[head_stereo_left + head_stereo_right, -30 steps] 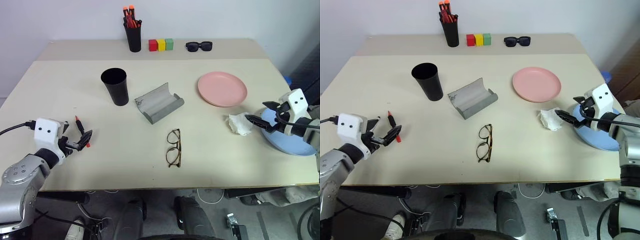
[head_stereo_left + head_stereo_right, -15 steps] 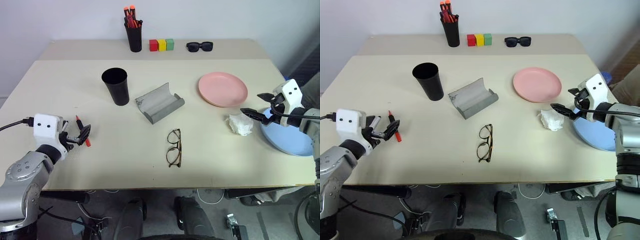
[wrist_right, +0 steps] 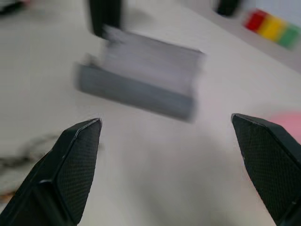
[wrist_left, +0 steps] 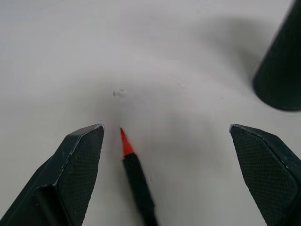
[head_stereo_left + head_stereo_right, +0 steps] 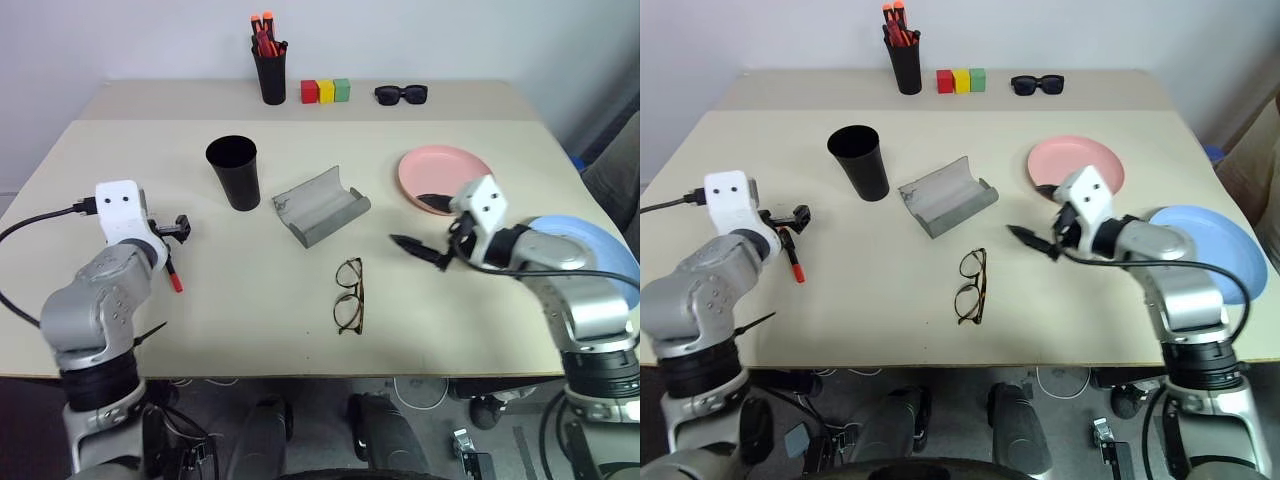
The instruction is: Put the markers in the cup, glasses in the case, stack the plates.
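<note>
Two open grippers, both empty, so nothing is secured yet; nearest you, the thin-rimmed brown eyeglasses (image 5: 347,295) lie loose at lower centre, and your right gripper (image 5: 420,250), jaws spread wide, hovers just right of them; come in too low and I judge a fingertip would skid them toward the near table edge (image 5: 300,377), which is not far off. At left, your left gripper (image 4: 169,160) straddles the thin red marker (image 4: 134,174) without touching it; the marker lies off-centre, close to one finger (image 4: 77,165), so closing may flick it away rather than pinch it; the white marker I cannot find. Farther up, the grey curved-lid glasses case (image 5: 320,207) lies open at centre with bare table all round it; the wide black tapered cup (image 5: 233,172) stands upper left and could tip if bumped. The salmon pink plate (image 5: 440,172) sits upper right; the light blue plate (image 5: 600,245) lies by the right edge, partly behind your right arm; mind that edge.
</note>
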You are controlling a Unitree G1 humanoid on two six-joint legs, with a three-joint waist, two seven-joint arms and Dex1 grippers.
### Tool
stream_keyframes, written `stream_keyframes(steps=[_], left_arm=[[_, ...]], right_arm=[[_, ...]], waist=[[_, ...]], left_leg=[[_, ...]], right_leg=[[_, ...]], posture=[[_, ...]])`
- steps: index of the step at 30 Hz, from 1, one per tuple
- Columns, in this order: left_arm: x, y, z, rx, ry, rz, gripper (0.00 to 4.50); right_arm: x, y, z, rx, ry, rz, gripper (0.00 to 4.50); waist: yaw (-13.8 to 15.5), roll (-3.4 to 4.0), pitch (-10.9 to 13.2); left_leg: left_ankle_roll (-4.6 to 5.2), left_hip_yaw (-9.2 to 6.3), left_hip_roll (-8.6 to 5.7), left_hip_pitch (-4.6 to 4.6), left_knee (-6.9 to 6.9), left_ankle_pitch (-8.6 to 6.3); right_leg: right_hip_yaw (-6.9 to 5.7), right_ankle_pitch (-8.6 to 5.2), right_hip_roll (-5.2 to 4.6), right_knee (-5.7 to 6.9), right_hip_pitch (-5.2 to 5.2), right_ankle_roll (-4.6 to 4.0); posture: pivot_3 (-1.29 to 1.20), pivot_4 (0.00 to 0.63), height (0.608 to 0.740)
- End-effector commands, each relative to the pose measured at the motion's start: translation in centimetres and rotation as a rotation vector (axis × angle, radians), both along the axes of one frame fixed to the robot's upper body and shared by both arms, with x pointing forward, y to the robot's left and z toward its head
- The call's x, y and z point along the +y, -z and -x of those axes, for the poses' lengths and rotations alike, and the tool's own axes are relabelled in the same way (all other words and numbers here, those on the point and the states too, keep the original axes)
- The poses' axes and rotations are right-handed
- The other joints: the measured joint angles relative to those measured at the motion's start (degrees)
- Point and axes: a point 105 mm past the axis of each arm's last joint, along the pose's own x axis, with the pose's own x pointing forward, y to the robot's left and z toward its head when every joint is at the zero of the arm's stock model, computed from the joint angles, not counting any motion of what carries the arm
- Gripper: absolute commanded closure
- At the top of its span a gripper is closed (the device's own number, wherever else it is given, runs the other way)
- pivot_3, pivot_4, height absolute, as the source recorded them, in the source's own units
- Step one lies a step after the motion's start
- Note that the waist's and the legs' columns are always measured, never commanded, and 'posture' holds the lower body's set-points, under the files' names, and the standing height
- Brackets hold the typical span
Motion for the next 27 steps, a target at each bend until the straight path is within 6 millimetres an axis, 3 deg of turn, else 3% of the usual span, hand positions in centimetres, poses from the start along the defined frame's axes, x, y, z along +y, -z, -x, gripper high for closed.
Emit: stream_keyframes(steps=[1,5,11,14,20,21,24,27], left_arm=[[0.9,0.6,0.3,0.099,-0.09,0.006,0.11],[0.3,2.1,0.3,0.225,-0.118,0.077,0.11],[0.3,2.7,0.4,0.334,-0.153,0.073,0.11],[0.2,2.8,0.2,0.346,-0.151,0.069,0.96],[0.0,2.5,-0.3,0.327,-0.148,0.07,3.98],[0.2,2.1,-0.5,0.295,-0.158,0.07,4.48],[1.4,-2.4,-2.0,-0.038,-0.192,0.006,4.48],[1.7,-7.6,-2.4,-0.371,-0.179,-0.062,4.48]], right_arm=[[2.9,-0.2,1.0,-0.028,-0.078,-0.025,0.0],[5.3,0.7,1.3,-0.022,-0.11,-0.054,0.0],[5.9,2.0,1.6,-0.001,-0.092,-0.059,0.0],[6.1,2.5,1.8,0.006,-0.093,-0.059,0.0],[6.7,2.7,1.9,0.004,-0.098,-0.065,0.0],[6.7,2.6,1.9,0.004,-0.097,-0.067,0.0],[6.7,2.3,1.9,-0.003,-0.091,-0.08,0.0],[6.3,0.6,0.4,-0.04,0.0,-0.18,0.0]], waist=[[-0.2,0.0,0.0],[-0.1,-0.01,0.0],[0.1,-0.02,0.0],[0.0,-0.03,0.0],[-0.3,-0.02,0.0],[-0.2,-0.03,0.0],[0.0,-0.05,0.0],[0.2,-0.09,0.0]], left_leg=[[0.0,-0.01,0.0,0.0,-0.01,0.0],[-0.04,-0.07,0.0,0.0,-0.04,0.02],[-0.11,-0.09,-0.05,0.0,-0.04,0.06],[-0.12,-0.11,-0.05,0.01,-0.06,0.06],[-0.15,-0.1,-0.02,0.06,-0.11,0.08],[-0.15,-0.1,-0.02,0.06,-0.11,0.08],[-0.17,-0.11,-0.03,0.04,-0.1,0.09],[-0.23,-0.1,-0.02,0.01,-0.11,0.11]], right_leg=[[0.0,0.0,0.01,0.01,-0.01,0.0],[-0.03,0.0,0.02,0.03,-0.04,0.0],[-0.04,0.01,-0.02,0.02,-0.02,0.01],[-0.04,0.01,-0.01,0.03,-0.02,0.01],[-0.04,0.02,0.02,0.06,-0.03,0.0],[-0.04,0.02,0.02,0.07,-0.03,0.0],[-0.04,0.02,0.0,0.06,-0.03,0.0],[-0.04,0.04,-0.04,0.04,-0.07,-0.03]], posture=[[0.0,0.15,0.74],[0.0,0.15,0.74],[0.0,0.15,0.74],[0.0,0.15,0.74],[0.0,0.15,0.74],[0.0,0.15,0.74],[0.0,0.15,0.74],[0.0,0.15,0.74]])
